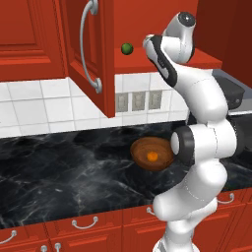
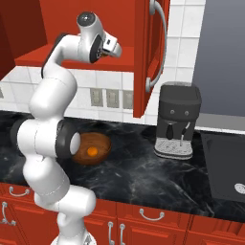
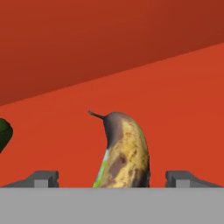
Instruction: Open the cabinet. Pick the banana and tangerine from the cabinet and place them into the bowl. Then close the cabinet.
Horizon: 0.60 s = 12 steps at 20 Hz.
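Cabinet (image 1: 93, 54) doors are swung open, left door hanging out over the black counter (image 1: 64, 167). Green ball (image 1: 127, 48) sits on the cabinet shelf, left of the arm's wrist. Bowl (image 1: 147, 147) is on the counter below the cabinet, tangerine (image 1: 153, 156) already in it, so the banana pick is the step in hand. Hand view: banana (image 3: 124, 153) lies on the cabinet shelf, centred between the two fingertips (image 3: 41, 178), stem pointing away. Gripper (image 3: 117, 179) is spread wide, holding nothing, tips flanking the fruit with clearance each side. Next move, as I read it: ease forward a touch, close on the banana body, lift clear of the shelf, carry down to the bowl, then shut both doors
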{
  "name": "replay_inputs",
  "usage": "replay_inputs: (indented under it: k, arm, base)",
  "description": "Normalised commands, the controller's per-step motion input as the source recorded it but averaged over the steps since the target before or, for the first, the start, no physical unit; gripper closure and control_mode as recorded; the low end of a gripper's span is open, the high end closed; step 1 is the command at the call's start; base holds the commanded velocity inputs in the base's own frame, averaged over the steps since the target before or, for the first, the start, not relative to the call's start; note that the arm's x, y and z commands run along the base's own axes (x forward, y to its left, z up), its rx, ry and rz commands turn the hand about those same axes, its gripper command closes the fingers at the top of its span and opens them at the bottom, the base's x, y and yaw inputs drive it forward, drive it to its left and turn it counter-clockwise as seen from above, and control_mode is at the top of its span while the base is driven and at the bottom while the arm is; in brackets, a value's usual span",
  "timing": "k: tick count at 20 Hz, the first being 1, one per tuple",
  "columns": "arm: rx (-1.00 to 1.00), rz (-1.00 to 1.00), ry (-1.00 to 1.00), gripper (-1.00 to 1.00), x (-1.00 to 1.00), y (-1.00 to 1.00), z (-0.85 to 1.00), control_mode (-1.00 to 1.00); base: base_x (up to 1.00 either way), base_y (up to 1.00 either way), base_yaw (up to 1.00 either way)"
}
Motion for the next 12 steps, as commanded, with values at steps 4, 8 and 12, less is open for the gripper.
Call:
replay_inputs:
  k: [4,8,12]
  arm:
    - [0.0,0.0,0.0,1.0,0.13,0.01,-0.08,-1.0]
    - [0.0,0.0,0.04,1.0,0.0,0.0,-0.01,-1.0]
    - [0.0,0.0,0.0,1.0,-0.23,0.0,0.0,-1.0]
  base:
    - [0.0,0.0,0.0]
    - [0.0,0.0,0.0]
    - [0.0,0.0,0.0]
